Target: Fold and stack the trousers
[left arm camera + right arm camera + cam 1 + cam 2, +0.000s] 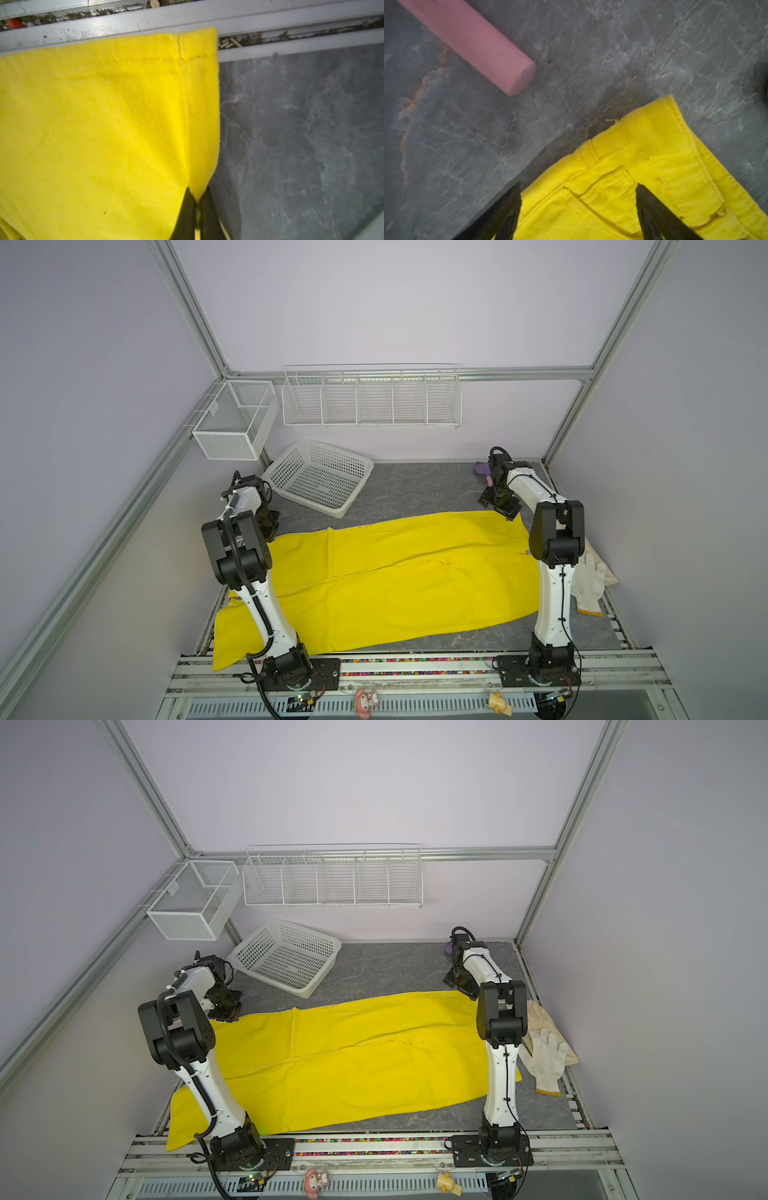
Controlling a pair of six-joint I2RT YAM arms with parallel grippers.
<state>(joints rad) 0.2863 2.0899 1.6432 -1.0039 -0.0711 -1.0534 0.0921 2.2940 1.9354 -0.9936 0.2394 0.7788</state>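
I see the trousers (pixel 395 572) spread flat across the grey table (pixel 415 489), the near leg's end spilling over the front rail (pixel 415 660), so I judge no fold made and all stacking left. At the far edge my left gripper (pixel 197 195) is clenched on the far leg's edge near its hem, while my right gripper (pixel 578 185) stands wide, straddling the waistband corner ungripped.

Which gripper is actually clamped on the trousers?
The left gripper: its jaws are pinched shut on the trousers edge near a leg hem. The right gripper stands wide open at the waistband corner.
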